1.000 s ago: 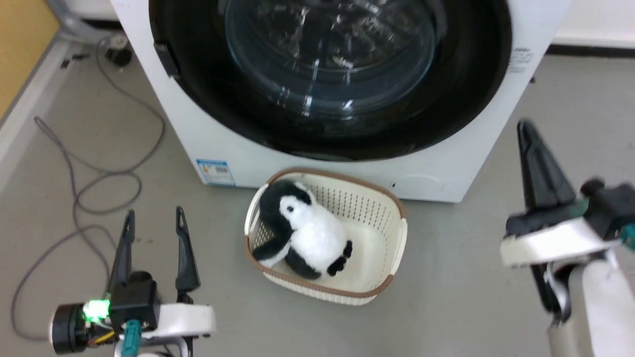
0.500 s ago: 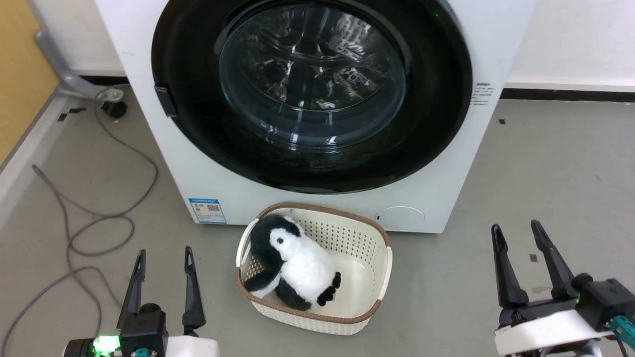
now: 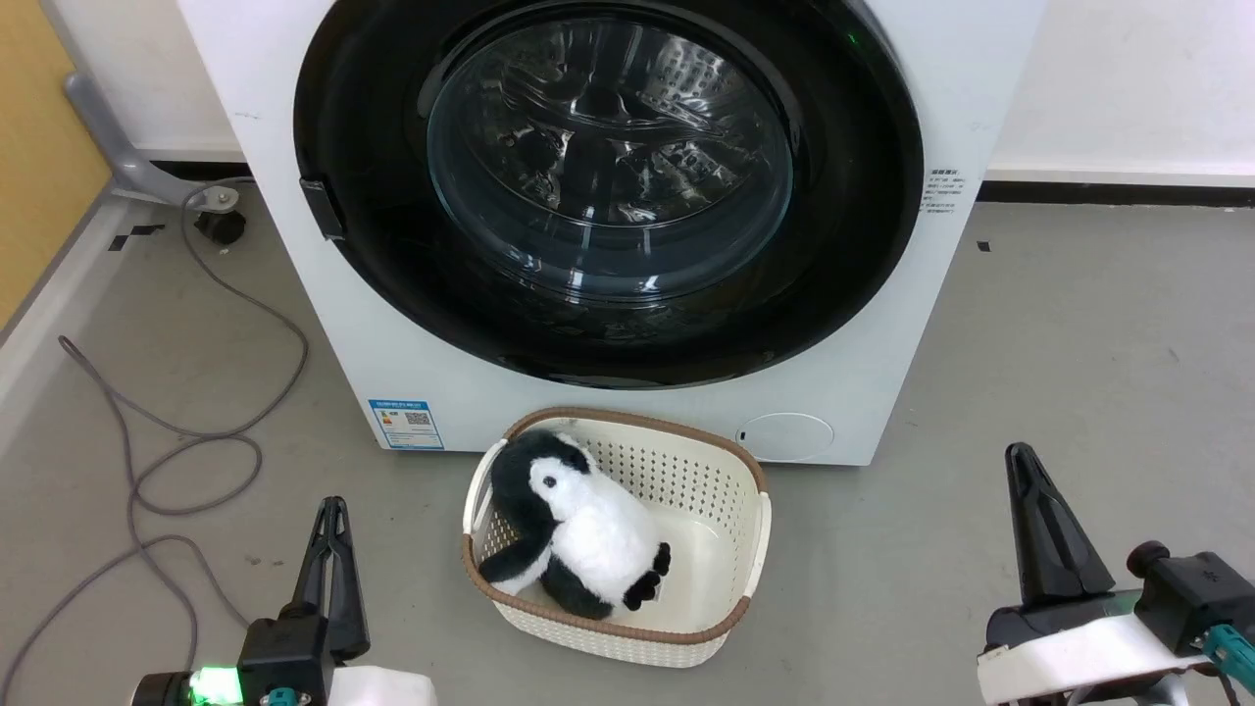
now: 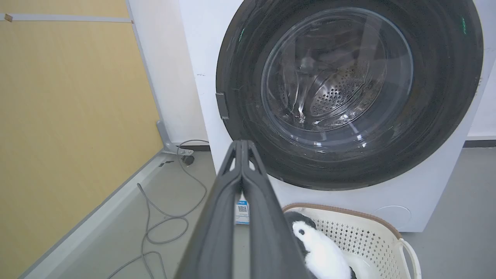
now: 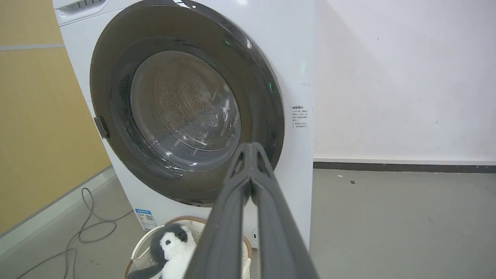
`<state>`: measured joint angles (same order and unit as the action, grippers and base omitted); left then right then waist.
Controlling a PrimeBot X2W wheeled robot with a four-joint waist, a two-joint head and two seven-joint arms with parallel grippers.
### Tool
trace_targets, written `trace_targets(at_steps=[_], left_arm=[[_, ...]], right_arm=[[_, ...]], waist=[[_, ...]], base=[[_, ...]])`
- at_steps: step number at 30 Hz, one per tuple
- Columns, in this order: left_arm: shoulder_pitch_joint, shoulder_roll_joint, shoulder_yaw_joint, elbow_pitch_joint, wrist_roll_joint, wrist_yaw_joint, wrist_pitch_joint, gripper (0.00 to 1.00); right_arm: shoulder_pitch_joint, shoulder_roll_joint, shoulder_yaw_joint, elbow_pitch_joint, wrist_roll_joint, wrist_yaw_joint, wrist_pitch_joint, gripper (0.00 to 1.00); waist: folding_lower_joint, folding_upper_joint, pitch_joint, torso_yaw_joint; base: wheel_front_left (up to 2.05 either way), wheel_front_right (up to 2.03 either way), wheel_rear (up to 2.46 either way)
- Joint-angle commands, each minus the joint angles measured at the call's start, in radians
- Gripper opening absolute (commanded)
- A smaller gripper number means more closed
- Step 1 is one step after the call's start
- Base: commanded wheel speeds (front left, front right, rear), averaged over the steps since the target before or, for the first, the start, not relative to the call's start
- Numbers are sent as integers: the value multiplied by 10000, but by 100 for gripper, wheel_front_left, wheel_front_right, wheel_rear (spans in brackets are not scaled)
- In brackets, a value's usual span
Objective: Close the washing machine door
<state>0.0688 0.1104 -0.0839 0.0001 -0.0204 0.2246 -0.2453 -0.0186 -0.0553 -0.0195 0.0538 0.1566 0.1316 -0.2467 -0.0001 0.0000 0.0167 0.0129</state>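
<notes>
Contact seemed unnecessary: with the washing machine door (image 3: 608, 167) flush in the washing machine (image 3: 471, 412), left hand (image 3: 331, 510) and right hand (image 3: 1022, 461) hung before it, pinched together, empty.

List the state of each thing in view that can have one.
Round black-rimmed glass washing machine door: closed, flush with the front.
White front-loading washing machine: drum looks empty through the glass.
Cream perforated plastic basket: upright, holding one toy.
Black-and-white plush penguin: lying inside that basket.
Left gripper: jaws shut, empty.
Right gripper: jaws shut, empty.
</notes>
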Motion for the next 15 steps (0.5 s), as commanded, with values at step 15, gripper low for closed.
trace_targets(at_steps=[15], left_arm=[[-116,-80,129,0,33,-325,332,0]], right_arm=[[32,9,32,-92,-243,-2,336,0]], waist=[[1,0,-21,-16]], base=[[0,0,0]])
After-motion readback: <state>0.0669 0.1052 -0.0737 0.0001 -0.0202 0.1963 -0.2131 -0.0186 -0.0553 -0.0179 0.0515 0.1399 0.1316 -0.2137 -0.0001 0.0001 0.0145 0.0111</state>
